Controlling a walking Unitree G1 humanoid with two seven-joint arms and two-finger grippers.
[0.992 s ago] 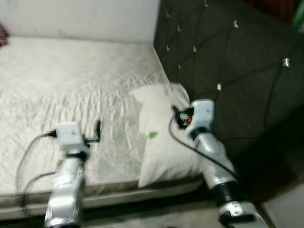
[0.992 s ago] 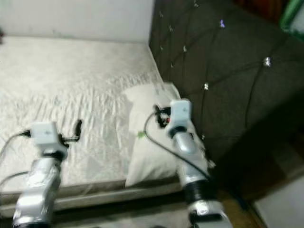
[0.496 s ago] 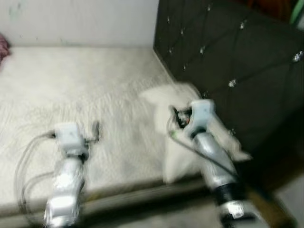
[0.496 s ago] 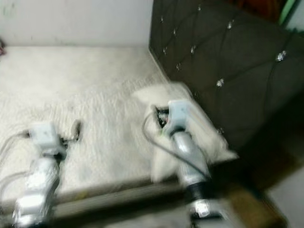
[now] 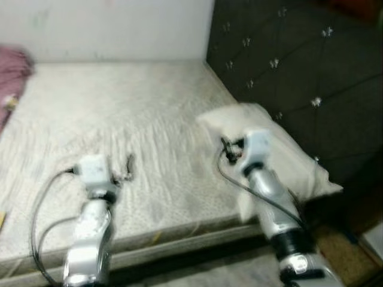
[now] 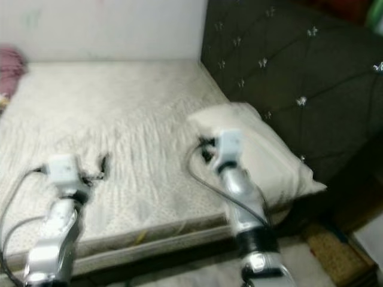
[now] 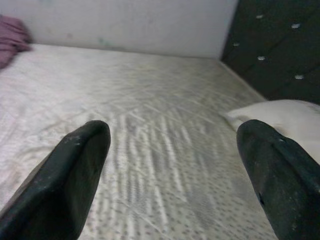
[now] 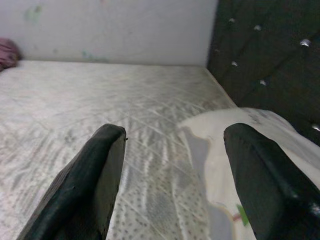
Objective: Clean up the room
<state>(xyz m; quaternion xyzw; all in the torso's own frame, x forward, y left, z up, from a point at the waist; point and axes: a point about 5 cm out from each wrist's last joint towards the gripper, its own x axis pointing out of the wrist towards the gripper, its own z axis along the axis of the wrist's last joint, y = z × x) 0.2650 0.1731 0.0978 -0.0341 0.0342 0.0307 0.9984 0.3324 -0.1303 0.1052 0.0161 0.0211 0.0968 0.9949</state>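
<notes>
A white pillow [image 5: 287, 152] lies at the bed's right end against the dark tufted headboard [image 5: 299, 66], one corner hanging over the mattress edge. My right gripper [image 8: 175, 132] hovers open over the mattress beside the pillow [image 8: 240, 137], nothing between its fingers. My left gripper [image 7: 172, 132] is open too, held low over the bare white mattress [image 5: 119, 113] near its front edge. A pink cloth [image 5: 12, 66] lies bunched at the far left of the bed, by the wall.
The white wall [image 5: 108, 27] runs behind the bed. A brown mat [image 5: 338, 242] covers the floor at the lower right, below the headboard. A small yellow item [image 5: 2, 218] sits at the bed's left edge.
The whole picture has shifted, so the camera moved: the pillow sits further right and more of the bed's left side and the pink cloth show. Both arms keep the same pose.
</notes>
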